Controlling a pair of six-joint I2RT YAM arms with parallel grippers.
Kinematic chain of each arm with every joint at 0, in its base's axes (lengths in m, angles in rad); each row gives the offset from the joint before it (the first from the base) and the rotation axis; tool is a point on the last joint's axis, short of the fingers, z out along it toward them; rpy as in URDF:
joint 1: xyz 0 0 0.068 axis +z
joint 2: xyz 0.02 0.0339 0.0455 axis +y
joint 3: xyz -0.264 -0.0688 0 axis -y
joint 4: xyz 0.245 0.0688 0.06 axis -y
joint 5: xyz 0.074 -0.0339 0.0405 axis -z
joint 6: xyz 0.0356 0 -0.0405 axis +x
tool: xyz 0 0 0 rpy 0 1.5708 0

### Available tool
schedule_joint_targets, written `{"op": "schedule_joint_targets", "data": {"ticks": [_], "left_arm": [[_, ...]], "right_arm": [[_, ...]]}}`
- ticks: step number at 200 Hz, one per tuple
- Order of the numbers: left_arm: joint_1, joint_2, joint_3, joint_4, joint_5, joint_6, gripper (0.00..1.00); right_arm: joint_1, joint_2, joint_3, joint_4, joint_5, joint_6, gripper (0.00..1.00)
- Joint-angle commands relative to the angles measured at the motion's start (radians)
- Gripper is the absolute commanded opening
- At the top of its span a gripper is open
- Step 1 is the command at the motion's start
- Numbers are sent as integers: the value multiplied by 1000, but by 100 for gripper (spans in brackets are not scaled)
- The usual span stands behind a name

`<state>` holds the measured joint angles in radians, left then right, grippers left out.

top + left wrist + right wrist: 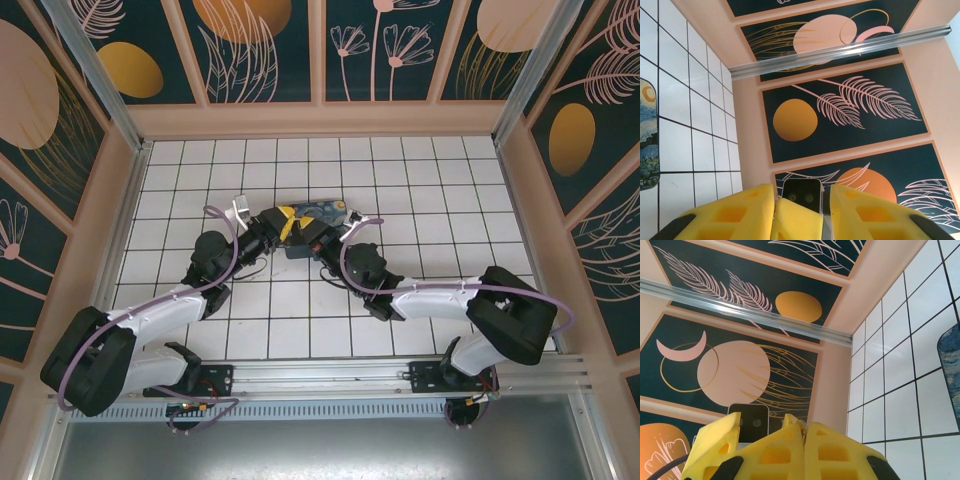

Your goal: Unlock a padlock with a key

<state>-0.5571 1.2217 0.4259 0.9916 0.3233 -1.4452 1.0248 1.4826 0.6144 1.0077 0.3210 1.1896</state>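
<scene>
Left jaws: we are seeing the left gripper (802, 192) turned on its side, its yellow fingers (730, 215) standing apart around the tip of the right gripper's finger.
Padlock: in the left wrist view it is not showing clearly; the small dark block with two pale dots is the right arm's camera, sitting between the fingertips with the wall panels (840, 115) behind it.
Right jaws: the right gripper (805, 432) is also lying on its side, its two yellow fingers pressing together along one seam and pinching the key (800, 426).
Key: we are making out only a thin pale sliver poking from the top of that seam, just beside the left gripper's yellow finger. We cannot tell whether the two are touching.
Meeting point: from above, both arms are reaching inward and their tips are coming together over the middle of the white tiled surface (400, 180), right at the near edge of the swirl-painted box (322, 211).
Box: it is lying flat on the tiles, and each wrist view is catching one edge of it.
</scene>
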Motion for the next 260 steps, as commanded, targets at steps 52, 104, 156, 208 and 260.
{"op": "schedule_joint_targets", "data": {"ticks": [52,104,156,208,260], "left_arm": [[-3,5,-8,19,-7,15,39],[-3,6,-11,4,-15,30,47],[-3,4,-4,1,-13,34,36],[-3,2,-7,2,-15,35,25],[-3,1,-8,-3,-18,44,13]], "right_arm": [[11,19,44,61,-25,5,0],[11,16,42,51,-21,5,0],[12,40,56,50,-34,10,0],[15,56,67,52,-36,13,0],[18,60,68,49,-38,14,0]]}}
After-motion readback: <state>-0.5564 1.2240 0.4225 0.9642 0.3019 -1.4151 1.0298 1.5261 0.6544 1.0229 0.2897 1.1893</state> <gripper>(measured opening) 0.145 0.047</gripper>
